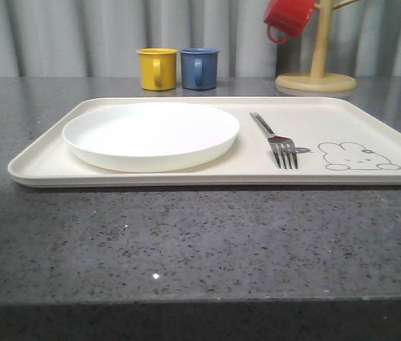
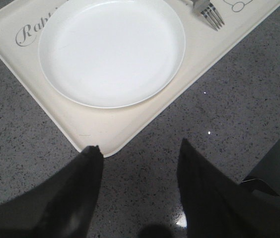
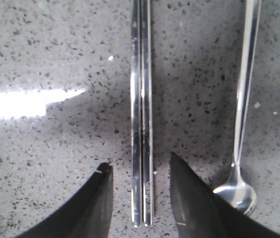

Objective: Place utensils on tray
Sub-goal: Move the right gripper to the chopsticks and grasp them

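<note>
Our right gripper (image 3: 140, 173) is open, and the chopsticks (image 3: 141, 114) lie side by side on the countertop (image 3: 45, 54), right between its two fingers (image 3: 98, 203). Nothing is pinched yet. The spoon (image 3: 242, 124) lies just outside one finger, with its bowl close to that fingertip. We think the job now is to grab the chopsticks. To do it well, we should go straight down, keep both sticks in the middle of the gap, and squeeze them together so neither one slips out. We must not bump the spoon.

Our left gripper (image 2: 140, 156) is open too and holds nothing. The corner of the tray (image 2: 110, 131) sits just past its fingertips. The plate (image 2: 112, 49) and the fork (image 2: 207, 10) are already on the tray.
</note>
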You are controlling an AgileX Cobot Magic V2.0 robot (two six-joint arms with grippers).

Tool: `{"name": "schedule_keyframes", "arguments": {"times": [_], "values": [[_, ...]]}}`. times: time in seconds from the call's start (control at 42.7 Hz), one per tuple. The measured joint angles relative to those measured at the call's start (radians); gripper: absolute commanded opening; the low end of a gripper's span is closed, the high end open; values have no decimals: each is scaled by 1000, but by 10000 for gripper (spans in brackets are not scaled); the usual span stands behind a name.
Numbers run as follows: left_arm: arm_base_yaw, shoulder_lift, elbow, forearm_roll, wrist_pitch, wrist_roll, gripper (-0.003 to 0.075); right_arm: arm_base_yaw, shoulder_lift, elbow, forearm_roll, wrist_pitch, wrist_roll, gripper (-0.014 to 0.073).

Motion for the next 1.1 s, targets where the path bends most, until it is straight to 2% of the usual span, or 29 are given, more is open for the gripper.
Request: {"name": "schedule_keyframes", "arguments": {"times": [0.421, 0.655, 0.913, 1.1], "values": [[0, 0, 0, 0, 0, 0, 347, -2, 61, 0, 0, -7, -17, 307], [0, 0, 0, 0, 0, 0, 347, -2, 61, 0, 0, -7, -17, 161], [0, 0, 0, 0, 0, 0, 347, -2, 61, 0, 0, -7, -17, 52], [0, 0, 0, 0, 0, 0, 347, -2, 61, 0, 2, -7, -17, 31]]}}
